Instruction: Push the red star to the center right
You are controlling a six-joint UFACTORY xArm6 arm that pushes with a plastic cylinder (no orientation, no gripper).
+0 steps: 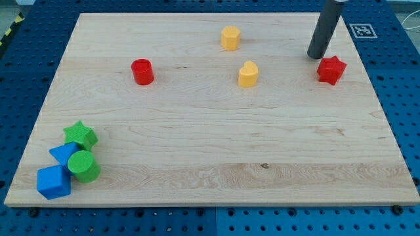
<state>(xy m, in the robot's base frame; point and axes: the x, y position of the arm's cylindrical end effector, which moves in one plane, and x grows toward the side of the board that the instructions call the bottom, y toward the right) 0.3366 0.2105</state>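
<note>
The red star (331, 69) lies near the board's right edge, in the upper part of the view. My tip (316, 56) stands just to the star's upper left, a small gap apart from it. The dark rod rises from there out of the view's top.
A yellow hexagon block (230, 38) and a yellow heart-shaped block (248, 74) lie at top centre. A red cylinder (142, 71) lies upper left. At the bottom left cluster a green star (81, 135), a blue triangle (63, 154), a green cylinder (84, 166) and a blue cube (53, 182).
</note>
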